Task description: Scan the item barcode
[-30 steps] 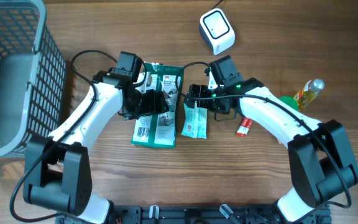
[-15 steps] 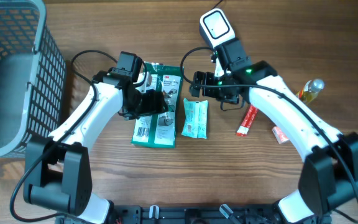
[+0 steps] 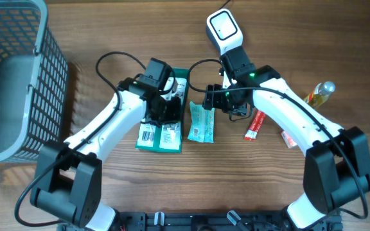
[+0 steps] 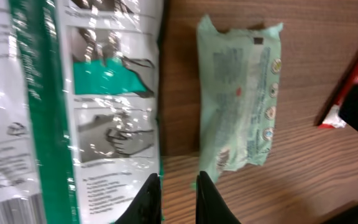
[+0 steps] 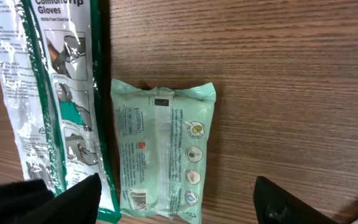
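Left hand (image 4: 174,193) is shut and empty above gloves pack (image 4: 73,93) right edge, likely moving toward wipes pack; right hand (image 5: 179,198) is hanging wide over wipes pack (image 5: 163,149), both packs lying flat on desk (image 3: 191,186).

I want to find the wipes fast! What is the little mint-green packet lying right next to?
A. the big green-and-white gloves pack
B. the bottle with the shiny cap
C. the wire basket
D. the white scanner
A: the mint-green packet lies flat on the wood right beside the long edge of the gloves pack, far from the basket, bottle and scanner.
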Robot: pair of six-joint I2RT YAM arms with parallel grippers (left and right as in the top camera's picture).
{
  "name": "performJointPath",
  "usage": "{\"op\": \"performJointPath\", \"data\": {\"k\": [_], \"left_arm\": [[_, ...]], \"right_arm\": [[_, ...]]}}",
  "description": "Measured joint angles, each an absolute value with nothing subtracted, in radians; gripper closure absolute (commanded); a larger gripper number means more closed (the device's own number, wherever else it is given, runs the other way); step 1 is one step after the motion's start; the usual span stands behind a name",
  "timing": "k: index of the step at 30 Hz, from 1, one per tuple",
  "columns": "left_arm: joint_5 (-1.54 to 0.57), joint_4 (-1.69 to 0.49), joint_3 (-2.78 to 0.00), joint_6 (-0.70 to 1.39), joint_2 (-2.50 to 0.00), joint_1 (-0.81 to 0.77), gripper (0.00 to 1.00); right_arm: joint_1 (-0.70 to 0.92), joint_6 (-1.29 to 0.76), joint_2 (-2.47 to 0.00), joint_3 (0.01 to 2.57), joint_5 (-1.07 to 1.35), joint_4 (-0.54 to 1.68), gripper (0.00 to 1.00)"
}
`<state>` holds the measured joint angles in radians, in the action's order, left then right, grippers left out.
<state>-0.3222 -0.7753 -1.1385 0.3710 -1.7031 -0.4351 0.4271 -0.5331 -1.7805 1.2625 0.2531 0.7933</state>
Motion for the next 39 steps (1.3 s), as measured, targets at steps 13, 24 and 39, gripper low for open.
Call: {"op": "performJointPath", "data": {"k": [13, 24, 39], "left_arm": [[-0.323, -0.712, -1.139, 0.434, -1.770, -0.539, 0.87], [-0.319, -0.709, -1.138, 0.444, -1.858, -0.549, 0.86], [-0.299, -0.704, -1.138, 0.448, -1.881, -0.549, 0.85]], "right_arm": [[0.352, -0.480, -1.808, 1.262, 0.324, 0.812, 0.28], [0.351, -0.463, -1.934, 1.261, 0.369, 0.778, 0.32], [0.336, -0.424, -1.993, 1.259, 0.513, 0.651, 0.49]]}}
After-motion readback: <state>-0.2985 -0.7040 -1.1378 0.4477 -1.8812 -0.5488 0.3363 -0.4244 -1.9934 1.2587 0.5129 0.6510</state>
